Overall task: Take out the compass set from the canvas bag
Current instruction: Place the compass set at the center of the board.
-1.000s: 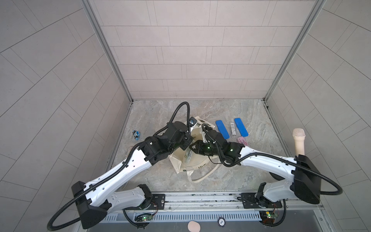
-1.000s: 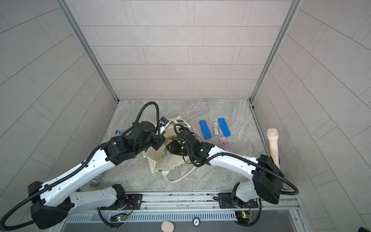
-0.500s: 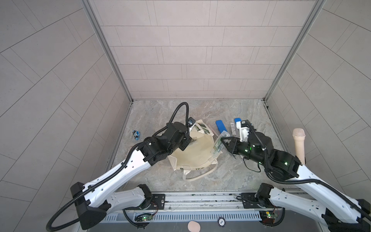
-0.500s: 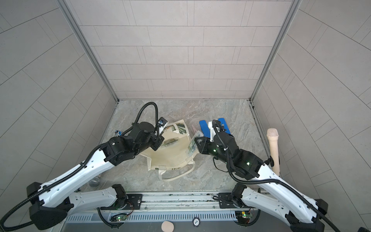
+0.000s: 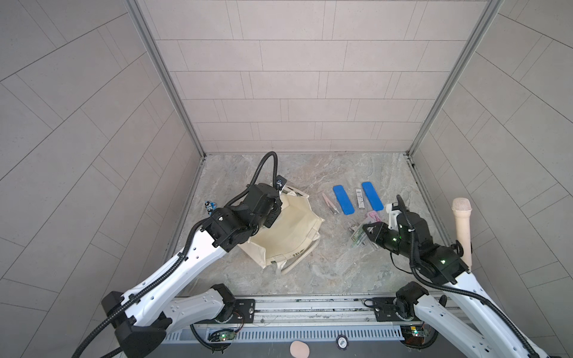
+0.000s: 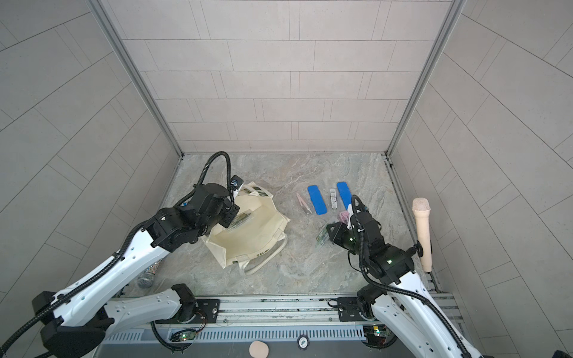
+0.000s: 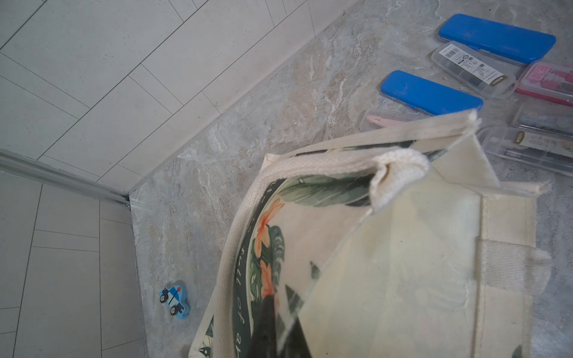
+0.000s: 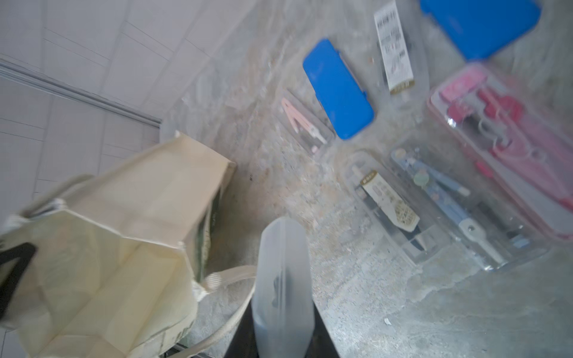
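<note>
Two hands, both closed. We list: left hand point(image 5: 276, 214) clamped on the rim of the canvas bag point(image 5: 288, 231), mouth open on the counter point(image 5: 310, 173); right hand point(image 5: 366, 235) clamped on a frosted compass set point(image 8: 283, 279), outside the bag, near blue cases point(image 5: 343, 200) and a pink case point(image 5: 373, 214)

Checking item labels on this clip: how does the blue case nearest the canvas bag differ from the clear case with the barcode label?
The blue case is opaque, contents hidden; the clear case is see-through with a white barcode label. The blue case looks longer and wider than the clear case. Both lie flat on the table, side by side and roughly parallel.
</note>
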You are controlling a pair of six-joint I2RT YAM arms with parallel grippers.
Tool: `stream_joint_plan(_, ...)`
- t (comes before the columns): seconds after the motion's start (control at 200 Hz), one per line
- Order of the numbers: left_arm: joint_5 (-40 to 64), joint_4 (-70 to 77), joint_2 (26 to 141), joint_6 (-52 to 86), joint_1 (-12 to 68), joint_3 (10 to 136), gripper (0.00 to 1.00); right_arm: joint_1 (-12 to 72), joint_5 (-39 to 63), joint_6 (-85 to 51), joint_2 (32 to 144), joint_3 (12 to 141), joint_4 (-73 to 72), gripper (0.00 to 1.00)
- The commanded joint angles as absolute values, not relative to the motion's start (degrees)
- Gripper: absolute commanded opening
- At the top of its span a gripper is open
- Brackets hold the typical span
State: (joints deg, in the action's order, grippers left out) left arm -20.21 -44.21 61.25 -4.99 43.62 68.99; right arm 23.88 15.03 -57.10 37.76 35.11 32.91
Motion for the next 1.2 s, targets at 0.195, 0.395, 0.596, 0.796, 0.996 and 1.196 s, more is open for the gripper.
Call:
stream_joint_plan(0.195, -16.9, -41.8, 55.4, -4.6, 43.6, 68.1, 0.00, 21.2, 29.7, -57.2, 56.3, 28.7, 14.7, 0.20)
stream_joint_plan(0.395, -15.3, -39.6, 53.8, -4.3, 43.6, 65.5, 0.00, 19.5, 33.3, -53.3, 70.1, 33.7, 13.6, 0.20)
stream_joint_plan(0.596, -15.2, -39.3, 54.1, -4.9, 43.6, 65.3, 0.00, 17.9, 34.2, -51.5, 79.3, 38.5, 11.0, 0.21)
stream_joint_plan(0.796, -15.3, -39.5, 54.0, -5.3, 43.6, 65.4, 0.00, 17.2, 35.5, -50.0, 85.3, 41.3, 11.1, 0.32)
stream_joint_plan(0.996, -15.1, -39.6, 54.2, -5.4, 43.7, 65.6, 0.00, 15.1, 35.8, -49.3, 84.7, 39.7, 11.5, 0.44)
stream_joint_plan(1.196, -14.7, -39.6, 55.2, -5.7, 43.6, 67.0, 0.00, 13.9, 32.5, -46.2, 76.7, 39.9, 18.9, 0.47)
